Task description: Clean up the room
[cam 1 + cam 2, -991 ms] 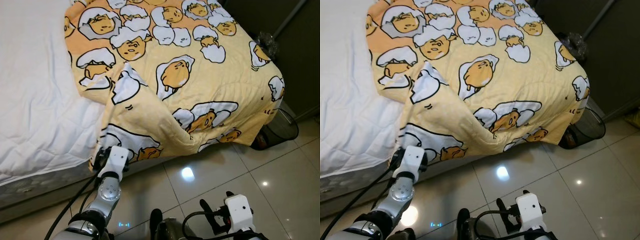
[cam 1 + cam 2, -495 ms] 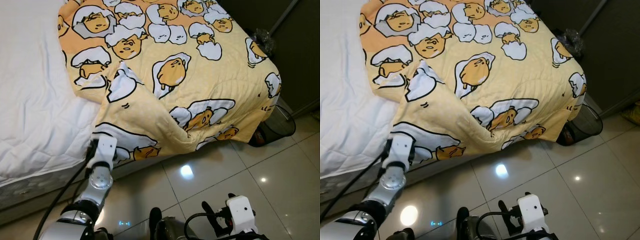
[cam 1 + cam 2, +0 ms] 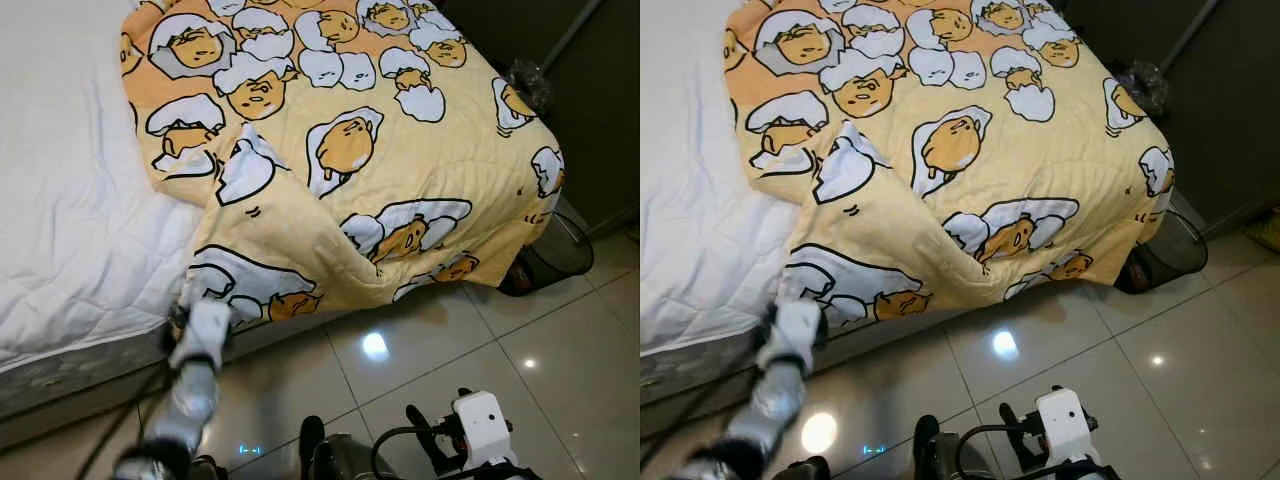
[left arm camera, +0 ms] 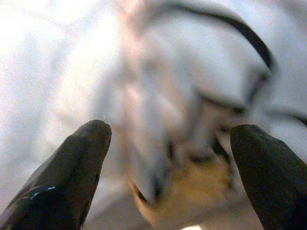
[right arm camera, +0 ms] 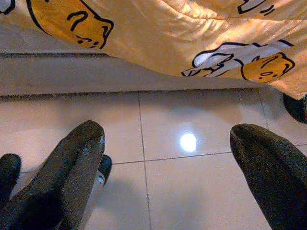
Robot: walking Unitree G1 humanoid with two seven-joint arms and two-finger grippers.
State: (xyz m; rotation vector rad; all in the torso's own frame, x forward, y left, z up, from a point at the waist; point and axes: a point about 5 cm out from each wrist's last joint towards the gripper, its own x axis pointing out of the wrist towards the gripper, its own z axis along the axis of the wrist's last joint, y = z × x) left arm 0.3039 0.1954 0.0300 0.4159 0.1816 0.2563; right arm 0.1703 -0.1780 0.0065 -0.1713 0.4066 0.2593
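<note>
1. My left hand (image 4: 168, 139), fingers wide apart and empty, faces the blanket (image 3: 350, 170) corner hanging off the bed (image 3: 60, 200) at 10 o'clock
2. I'd pinch deep into the fold, then lift
3. Right hand (image 5: 168, 139) open, idle

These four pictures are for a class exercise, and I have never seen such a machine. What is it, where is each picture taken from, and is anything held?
It is a walking humanoid robot with two silver arms. The two wide pictures come from its head camera, looking down at a bed half covered by a yellow cartoon blanket. The two close pictures come from wrist cameras, looking along each end effector's black fingers. The left end effector is open at the blanket's hanging corner, gripping nothing yet. The right end effector hangs open above the tiled floor. A black bin stands beside the bed.
</note>
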